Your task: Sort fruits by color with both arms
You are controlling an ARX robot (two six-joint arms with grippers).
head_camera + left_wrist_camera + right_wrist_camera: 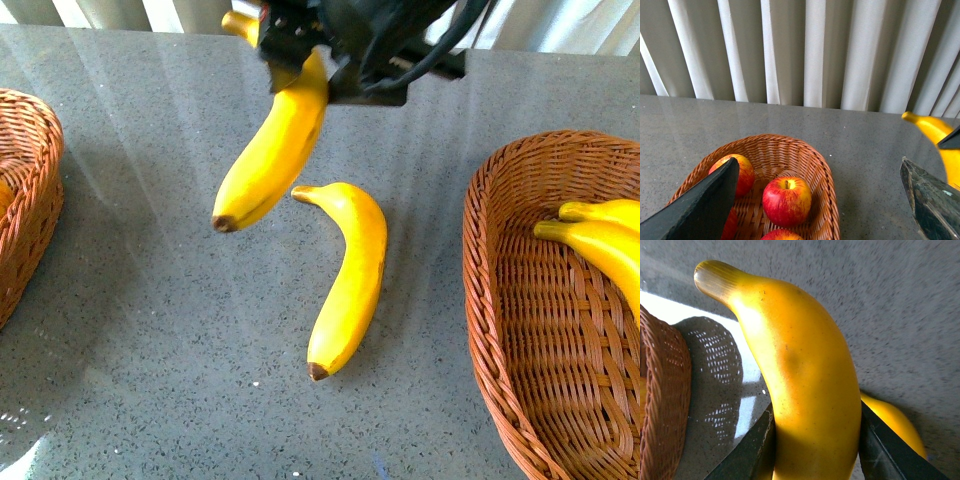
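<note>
Front view: black right pincer (318, 72) clamped on a long glossy yellow banana (272, 150), lifted left of the brown wicker basket (492, 300) holding two bananas (600, 242); one loose banana (352, 280) awaits. Left pincer (818, 167) gapes; red apples (786, 201) seemingly all basketed.

A: Bright daylight coming through the curtain (815, 50), right? Pale streaks all over the worktop (150, 330).
B: Yep. Right wrist shot: blown-out glare beside the basket (662, 405), its dappled shadow is crisp, far worktop speckle looks smeared, and the banana (805, 390) shines.
</note>
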